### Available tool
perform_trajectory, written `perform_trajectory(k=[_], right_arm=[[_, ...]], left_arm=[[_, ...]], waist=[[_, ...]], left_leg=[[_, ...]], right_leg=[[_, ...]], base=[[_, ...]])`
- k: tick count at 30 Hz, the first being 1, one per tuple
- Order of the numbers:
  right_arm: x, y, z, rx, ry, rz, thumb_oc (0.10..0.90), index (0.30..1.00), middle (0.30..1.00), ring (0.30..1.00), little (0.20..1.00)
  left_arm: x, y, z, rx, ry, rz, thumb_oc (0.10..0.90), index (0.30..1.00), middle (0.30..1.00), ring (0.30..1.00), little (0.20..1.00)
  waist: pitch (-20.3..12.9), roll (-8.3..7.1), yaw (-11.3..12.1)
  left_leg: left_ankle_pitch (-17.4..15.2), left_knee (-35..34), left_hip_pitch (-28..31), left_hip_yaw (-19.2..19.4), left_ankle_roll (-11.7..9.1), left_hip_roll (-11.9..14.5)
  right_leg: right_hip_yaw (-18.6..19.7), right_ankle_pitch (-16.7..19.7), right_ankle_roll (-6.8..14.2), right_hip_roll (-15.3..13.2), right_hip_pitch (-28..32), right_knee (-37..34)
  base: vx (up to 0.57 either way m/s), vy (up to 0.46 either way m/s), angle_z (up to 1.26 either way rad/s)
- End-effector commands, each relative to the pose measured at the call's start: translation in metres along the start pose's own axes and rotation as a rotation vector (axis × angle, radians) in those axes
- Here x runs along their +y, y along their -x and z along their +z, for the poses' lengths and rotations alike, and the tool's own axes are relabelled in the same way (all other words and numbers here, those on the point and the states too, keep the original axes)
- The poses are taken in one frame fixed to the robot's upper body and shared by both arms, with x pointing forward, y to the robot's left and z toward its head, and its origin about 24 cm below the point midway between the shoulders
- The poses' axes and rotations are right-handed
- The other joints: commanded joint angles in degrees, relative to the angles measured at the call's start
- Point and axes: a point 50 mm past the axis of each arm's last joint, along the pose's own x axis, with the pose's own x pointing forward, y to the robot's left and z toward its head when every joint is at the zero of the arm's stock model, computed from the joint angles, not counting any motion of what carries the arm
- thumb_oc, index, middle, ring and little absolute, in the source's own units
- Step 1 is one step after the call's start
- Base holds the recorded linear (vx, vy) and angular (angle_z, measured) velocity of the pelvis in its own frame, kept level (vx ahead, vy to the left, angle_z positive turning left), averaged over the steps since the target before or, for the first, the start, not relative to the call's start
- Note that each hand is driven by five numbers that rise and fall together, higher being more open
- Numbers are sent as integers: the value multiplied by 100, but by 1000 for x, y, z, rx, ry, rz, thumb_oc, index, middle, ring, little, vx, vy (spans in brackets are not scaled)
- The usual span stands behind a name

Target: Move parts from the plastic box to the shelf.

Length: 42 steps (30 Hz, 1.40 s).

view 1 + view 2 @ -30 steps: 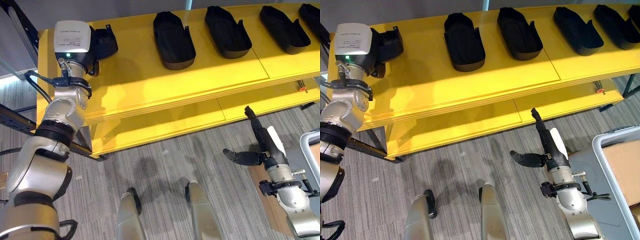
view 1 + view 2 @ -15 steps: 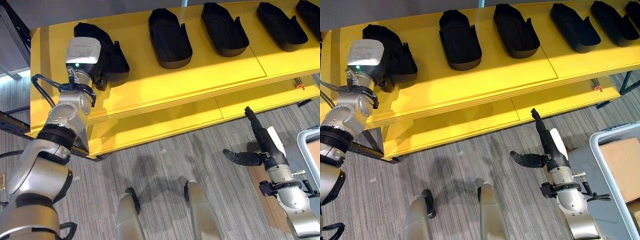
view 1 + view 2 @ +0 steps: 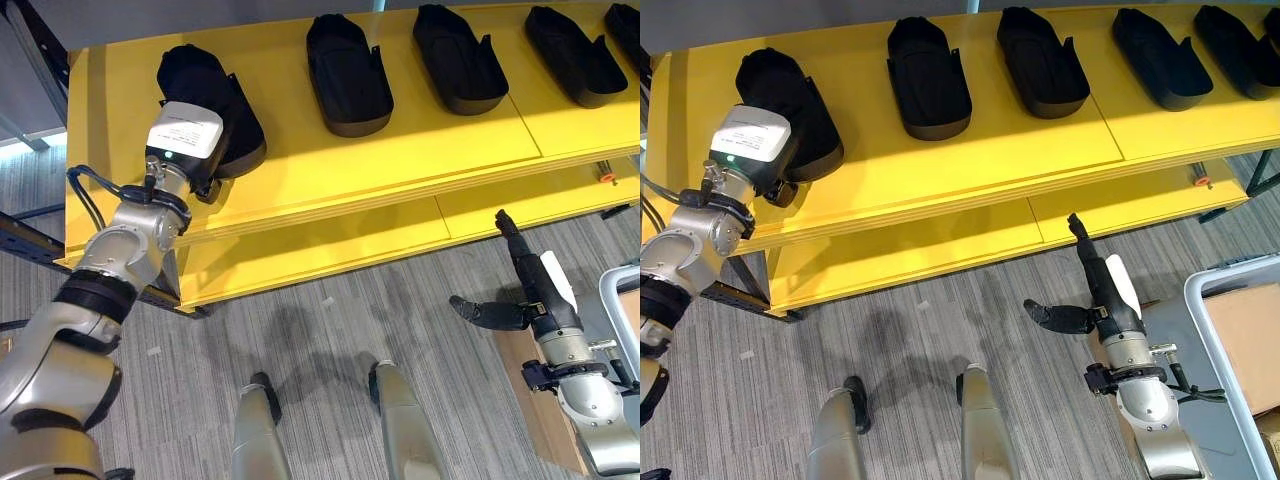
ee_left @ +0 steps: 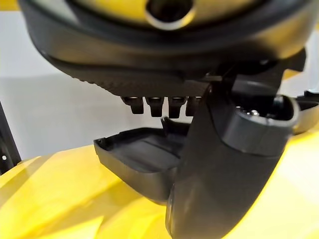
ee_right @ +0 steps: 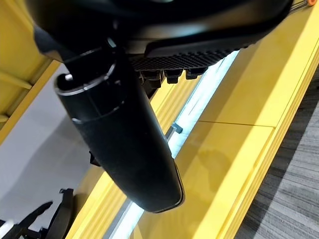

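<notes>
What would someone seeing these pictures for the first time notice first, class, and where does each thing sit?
The bright yellow shelf stands out first, with a row of black parts lined up along its top board. At the shelf's left end the left hand is at the leftmost black part, which rests on the board. The right hand hangs open over the grey floor, in front of the shelf's lower board.

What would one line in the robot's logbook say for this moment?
left hand: at black part on shelf, grip unclear | right hand: open, idle over floor | five more parts lined up on shelf
</notes>
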Motion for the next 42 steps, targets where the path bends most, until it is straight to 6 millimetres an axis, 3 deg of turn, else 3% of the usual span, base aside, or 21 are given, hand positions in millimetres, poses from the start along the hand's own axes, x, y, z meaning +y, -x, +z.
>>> perform_trajectory(k=[1, 8, 12, 13, 14, 33, 34, 37, 38, 42], right_arm=[[-34, -6, 43, -253, 16, -134, 900, 1000, 1000, 1000, 1000], [-34, -6, 46, -265, 22, -120, 900, 1000, 1000, 1000, 1000], [-35, -6, 46, -268, 24, -119, 900, 1000, 1000, 1000, 1000], [-34, -6, 46, -268, 25, -111, 900, 1000, 1000, 1000, 1000], [-34, -6, 47, -272, 27, -111, 900, 1000, 1000, 1000, 1000], [-36, -5, 47, -273, 47, -121, 900, 1000, 1000, 1000, 1000], [-36, -5, 47, -274, 46, -122, 900, 1000, 1000, 1000, 1000], [-36, -4, 46, -273, 58, -119, 900, 1000, 1000, 1000, 1000], [-37, -4, 46, -274, 57, -120, 900, 1000, 1000, 1000, 1000], [-36, -4, 47, -274, 56, -118, 900, 1000, 1000, 1000, 1000]], left_arm=[[39, 1, -32, 85, -57, 122, 900, 1000, 1000, 1000, 1000], [27, 17, -61, 166, -115, 36, 900, 1000, 1000, 1000, 1000], [26, 19, -66, 182, -114, 23, 900, 1000, 1000, 1000, 1000], [21, 21, -73, 213, -117, -3, 900, 1000, 1000, 1000, 1000], [22, 21, -76, 225, -119, -4, 900, 1000, 1000, 1000, 1000], [36, 35, -105, 298, -237, 2, 900, 1000, 1000, 1000, 1000], [36, 35, -105, 298, -237, 2, 900, 1000, 1000, 1000, 1000], [42, 35, -108, 295, -264, 10, 900, 1000, 1000, 1000, 1000], [42, 35, -108, 295, -264, 11, 900, 1000, 1000, 1000, 1000], [47, 34, -107, 282, -286, 26, 900, 1000, 1000, 1000, 1000]], waist=[[-205, 134, 62], [-184, 159, 75], [-183, 158, 81], [-207, 175, 72], [-168, 163, 71], [-185, 197, 114], [-154, 187, 116], [-186, 205, 125], [-155, 196, 127], [-151, 196, 131]], left_leg=[[-530, -19, 438, -139, 159, 141], [-529, 14, 419, -125, 157, 153], [-532, 14, 422, -125, 159, 149], [-683, 56, 476, -144, 142, 159], [-555, 56, 414, -133, 168, 159], [-714, 125, 463, -125, 159, 164], [-578, 111, 405, -111, 181, 162], [-722, 141, 452, -125, 165, 162], [-586, 125, 396, -110, 188, 161], [-594, 131, 396, -107, 189, 149]], right_leg=[[-18, 68, -203, -100, 455, -759], [-26, 72, -201, -103, 430, -745], [-25, 71, -197, -105, 433, -745], [-8, -59, -168, -108, 489, -701], [-17, 61, -180, -116, 428, -711], [-1, -71, -140, -127, 449, -626], [-16, 48, -160, -132, 396, -645], [5, -73, -134, -123, 450, -622], [-10, 46, -154, -128, 397, -642], [-5, 46, -157, -131, 396, -631]], base=[[0, 0, 0], [0, 0, 1], [25, 3, 0], [0, 0, 0], [0, 0, 0], [6, 1, 0], [-82, 3, 0], [7, 6, 3], [0, 0, 0], [-20, 1, 0]])
